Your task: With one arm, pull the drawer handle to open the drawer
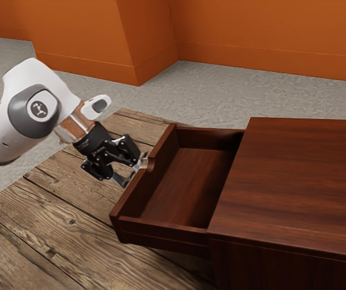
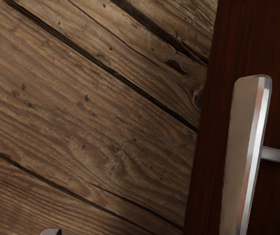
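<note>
A dark wooden drawer [image 1: 182, 184] stands pulled far out of the cabinet [image 1: 294, 181], and its inside is bare. On the drawer's front panel [image 2: 277, 54] sits a silver bar handle [image 2: 245, 156], a small glint in the exterior view [image 1: 143, 161]. My black gripper [image 1: 130, 169] is right at that front panel beside the handle, with its fingers spread apart. In the wrist view the handle lies off to one side of the hand, and one fingertip [image 2: 50, 231] shows far from it over the planks.
The cabinet stands on rough wooden planks [image 1: 52, 229] that run under my hand. Grey carpet [image 1: 221, 90] and orange walls [image 1: 251, 30] lie behind. The white arm [image 1: 22, 115] comes in from the exterior view's left.
</note>
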